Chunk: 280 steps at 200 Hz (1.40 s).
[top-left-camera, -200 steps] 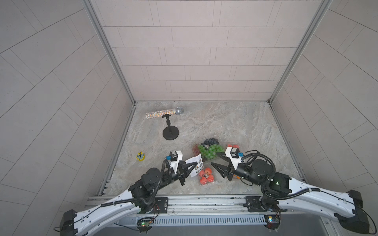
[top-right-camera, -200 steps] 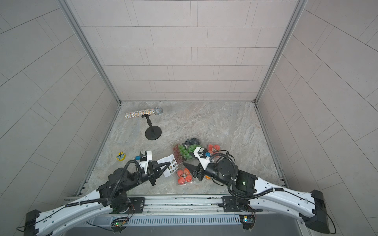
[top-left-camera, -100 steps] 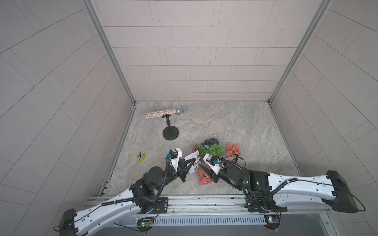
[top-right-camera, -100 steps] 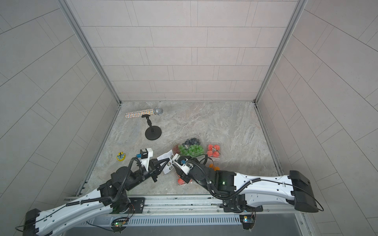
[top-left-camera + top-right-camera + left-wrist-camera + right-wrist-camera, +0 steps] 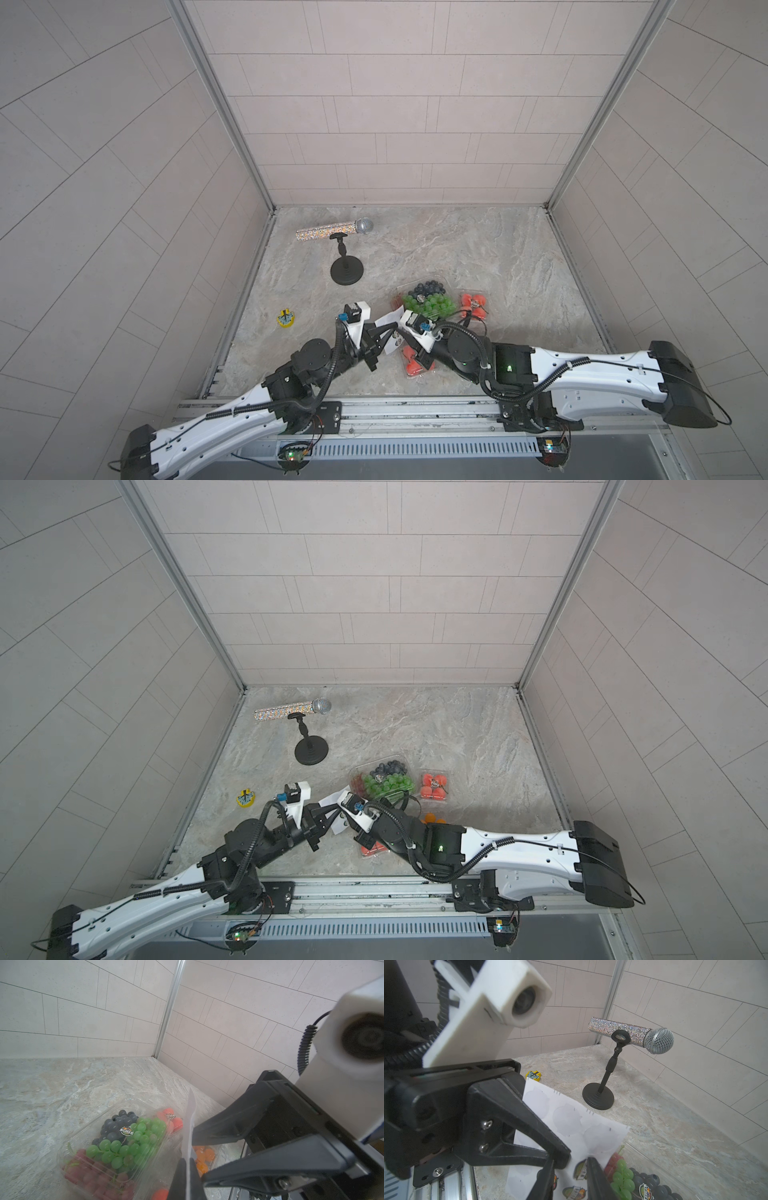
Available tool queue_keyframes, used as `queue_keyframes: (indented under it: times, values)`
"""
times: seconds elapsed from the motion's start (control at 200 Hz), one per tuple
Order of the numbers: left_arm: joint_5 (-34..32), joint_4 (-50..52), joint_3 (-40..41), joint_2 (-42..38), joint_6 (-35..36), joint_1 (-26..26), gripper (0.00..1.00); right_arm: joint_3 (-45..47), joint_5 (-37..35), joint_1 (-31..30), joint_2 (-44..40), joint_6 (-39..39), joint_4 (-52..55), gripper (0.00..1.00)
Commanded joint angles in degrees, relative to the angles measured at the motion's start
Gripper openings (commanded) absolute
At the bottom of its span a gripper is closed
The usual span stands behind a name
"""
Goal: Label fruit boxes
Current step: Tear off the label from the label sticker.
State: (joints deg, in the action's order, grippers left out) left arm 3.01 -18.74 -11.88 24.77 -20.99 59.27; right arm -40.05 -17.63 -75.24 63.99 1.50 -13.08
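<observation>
Clamping the sticker sheet (image 5: 571,1118), left gripper (image 5: 187,1180) meets right gripper (image 5: 197,1156), jaws parted around an illegible fruit-logo sticker (image 5: 581,1167).

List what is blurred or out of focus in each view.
Right wrist view: the near left gripper is soft, the microphone crisp. Left wrist view: the sticker sheet, seen edge-on, and the right gripper blur; the grape box is clearer. Both top views: sharp, evenly lit.

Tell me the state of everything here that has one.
left gripper: shut on sticker sheet.
right gripper: open, jaws astride a sticker.
sticker sheet: held off the table, partly used.
grape box: closed, labelled.
far red-fruit box: closed, labelled.
microphone: clipped in stand.
</observation>
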Motion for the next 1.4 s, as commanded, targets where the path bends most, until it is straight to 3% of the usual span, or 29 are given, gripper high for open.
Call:
queue_keyframes:
  times: [0.0,0.185,0.315,0.976,1.076,1.141,1.191,1.396]
  values:
    - [2.7,-0.3,-1.3,-1.0,-0.3,-0.1,0.0,-0.5,-1.2,1.0,0.0,0.0,-1.1,0.27]
    - [4.2,-0.4,-1.1,-1.1,-0.2,-0.1,0.0,-0.2,-0.7,1.7,0.2,0.1,-2.1,0.18]
    - [4.1,-0.3,-1.2,-1.2,-0.1,-0.1,0.0,-0.6,-0.6,2.1,1.0,0.1,-1.4,0.0]
    - [0.8,1.6,-1.2,-2.0,-0.3,-0.1,0.0,3.9,-5.1,3.1,-8.8,1.0,3.4,0.0]
    - [1.0,1.3,-1.0,-1.9,-0.4,-0.1,0.0,4.1,-1.2,3.1,-9.5,1.2,3.8,0.0]
    - [1.1,1.1,-1.0,-1.7,-0.4,-0.1,0.0,3.7,3.2,3.0,-9.3,0.9,4.5,0.27]
    - [1.2,1.1,-1.1,-1.7,-0.4,-0.1,0.0,3.0,5.6,3.0,-8.6,1.0,5.1,0.37]
    - [1.7,1.1,-1.2,-1.6,-0.4,-0.1,0.0,1.4,6.3,2.9,-5.2,1.0,4.0,0.44]
